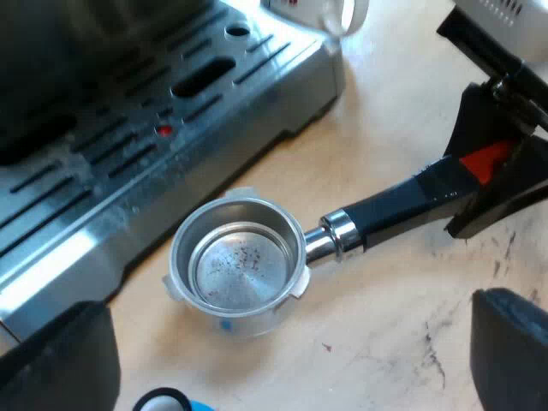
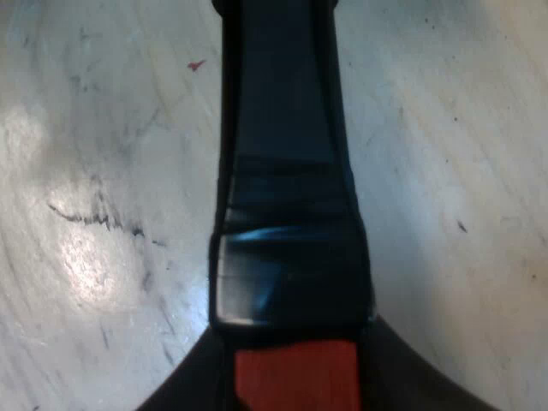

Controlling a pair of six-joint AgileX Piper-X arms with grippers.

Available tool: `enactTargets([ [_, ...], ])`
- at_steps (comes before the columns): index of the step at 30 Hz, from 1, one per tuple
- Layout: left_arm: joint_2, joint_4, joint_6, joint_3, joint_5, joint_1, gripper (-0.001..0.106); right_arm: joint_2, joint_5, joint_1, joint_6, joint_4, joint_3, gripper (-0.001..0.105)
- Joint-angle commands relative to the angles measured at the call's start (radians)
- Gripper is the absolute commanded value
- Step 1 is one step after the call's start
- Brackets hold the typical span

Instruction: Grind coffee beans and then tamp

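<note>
Left gripper [image 1: 282, 364] is hanging open, empty. I cannot tell if right gripper [image 1: 501, 171] is gripping the handle [image 2: 287, 171] beneath, risking slips.

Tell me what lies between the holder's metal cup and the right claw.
The holder's dark handle, from the metal cup to the right claw at its red end, over bare table; the left wrist view shows it.
</note>
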Motion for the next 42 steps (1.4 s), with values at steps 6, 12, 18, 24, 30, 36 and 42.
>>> enactTargets([
  [6,0.185,-0.087,-0.01,-0.002,-0.011,-0.005,0.084,0.075,-0.01,-0.004,-0.014,-0.051,-0.013,0.0],
  [12,0.225,-0.107,-0.01,-0.002,-0.009,-0.005,0.084,0.113,-0.007,-0.01,-0.014,-0.055,-0.013,0.0],
  [18,0.225,-0.107,-0.01,-0.002,0.039,-0.005,0.084,0.122,-0.007,-0.064,-0.006,-0.082,0.006,0.0],
  [24,0.225,-0.107,-0.01,-0.002,0.04,-0.005,0.084,0.132,0.001,-0.071,-0.013,-0.08,0.006,0.0],
  [30,0.225,-0.107,-0.01,-0.002,0.044,-0.005,0.084,0.174,0.008,-0.071,-0.013,-0.08,0.006,0.0],
  [36,0.225,-0.107,-0.01,-0.002,0.044,-0.005,0.084,0.193,0.008,-0.071,-0.013,-0.049,0.006,0.0],
  [42,0.225,-0.107,-0.01,-0.002,0.044,-0.005,0.084,0.193,0.008,-0.071,-0.013,0.01,0.006,0.0],
])
